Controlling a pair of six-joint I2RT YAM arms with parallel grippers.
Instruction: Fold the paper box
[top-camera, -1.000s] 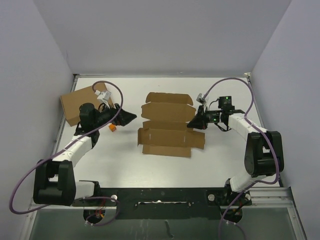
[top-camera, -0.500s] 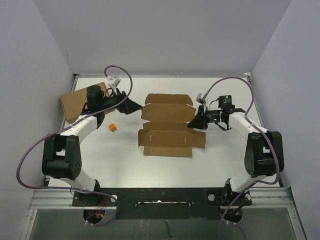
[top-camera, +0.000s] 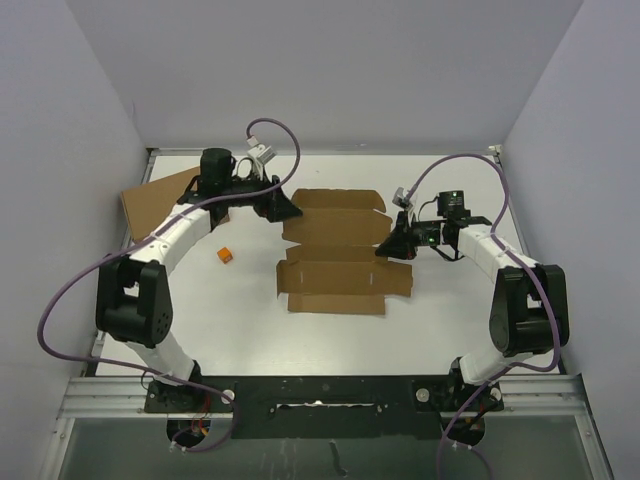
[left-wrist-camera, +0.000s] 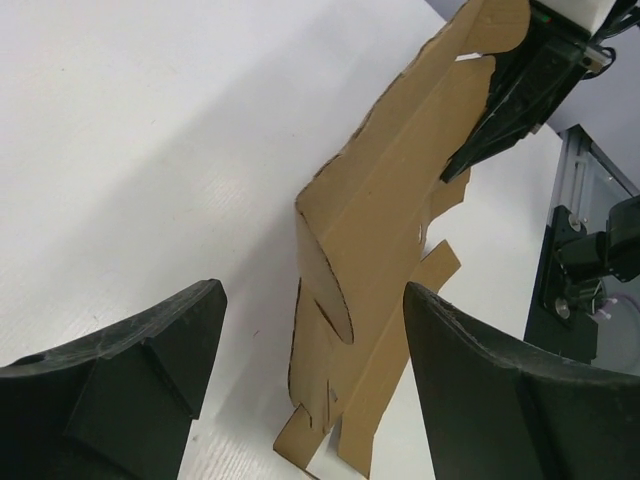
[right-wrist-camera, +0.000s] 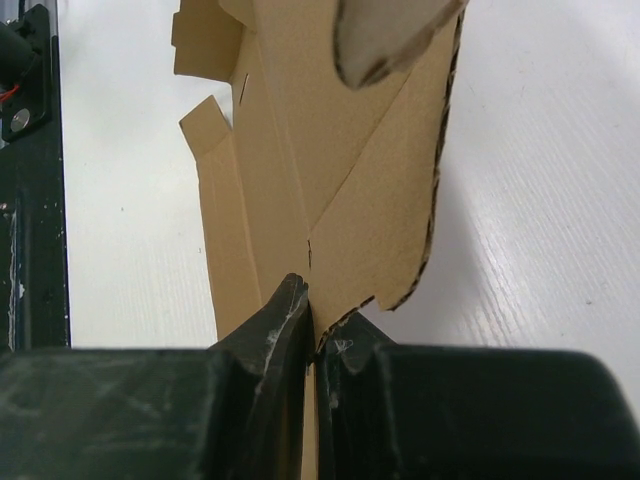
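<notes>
The white table (top-camera: 440, 320) carries everything. The paper box (top-camera: 335, 255) lies unfolded near its middle, mostly flat, with creased panels and small tabs along its edges.

The left arm (top-camera: 180, 235) reaches to the box's far left corner, and the right arm (top-camera: 500, 265) reaches in from the box's right side. A purple cable (top-camera: 60, 300) loops off the left arm, well left of the box.

A smaller plain piece of cardboard sits well to the left of the paper box. The left arm crosses over it and hides its right part.

The left gripper (top-camera: 285, 210) hangs at the paper box's far left corner. From above I cannot tell whether it touches the cardboard. In the left wrist view its two fingers (left-wrist-camera: 130, 380) stand wide apart with nothing held. The box lies ahead of them, and one flap near them is tilted up off the table. The picture's edges cut the box off at both ends.

The right gripper (top-camera: 385, 248) is at the middle of the paper box's right edge. In the right wrist view its jaws are pressed together on the cardboard's edge. Its fingers hide the pinched strip, and a rounded flap close to the lens is blurred and cut off at the top.

A tiny orange cube (top-camera: 226, 256) rests left of the paper box, apart from it.
</notes>
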